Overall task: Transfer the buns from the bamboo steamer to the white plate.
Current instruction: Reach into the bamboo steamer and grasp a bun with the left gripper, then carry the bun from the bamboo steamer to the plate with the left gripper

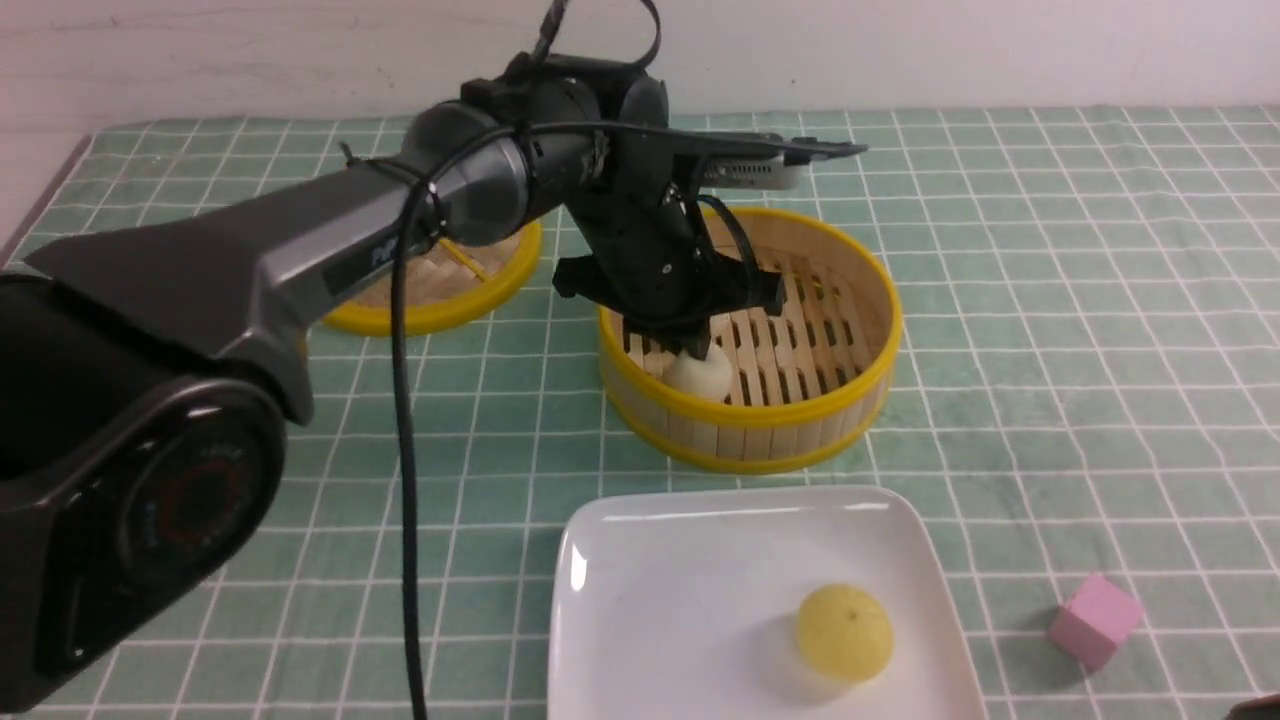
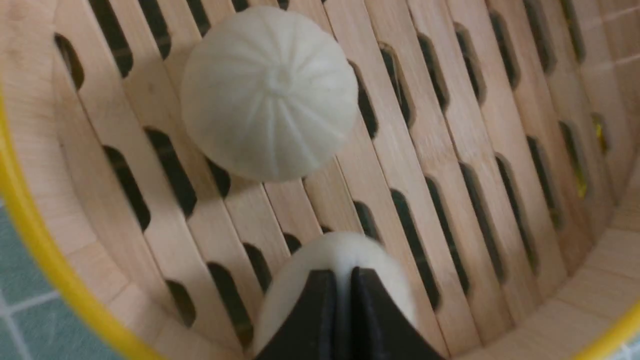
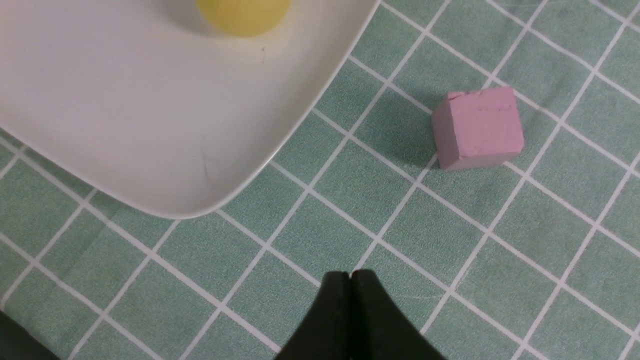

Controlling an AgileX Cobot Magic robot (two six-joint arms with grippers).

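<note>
The bamboo steamer [image 1: 760,425] stands mid-table, and my left gripper [image 1: 697,352] reaches down into it. In the left wrist view the left gripper [image 2: 342,272] has its black jaws almost together, pinched into the top of a pale bun [image 2: 300,285] that sits near the steamer wall [image 2: 30,150]. That bun [image 1: 700,378] shows under the gripper in the front view. A second pale bun [image 2: 270,92] lies free on the slatted floor. A yellow bun [image 1: 843,632] rests on the white plate [image 1: 680,560]. My right gripper [image 3: 350,274] is shut and empty above the cloth.
A pink cube [image 1: 1094,618] lies on the green checked cloth right of the plate, well away from the plate's corner [image 3: 210,200] in the right wrist view. The flat woven lid [image 1: 440,290] lies left of the steamer, partly behind my left arm.
</note>
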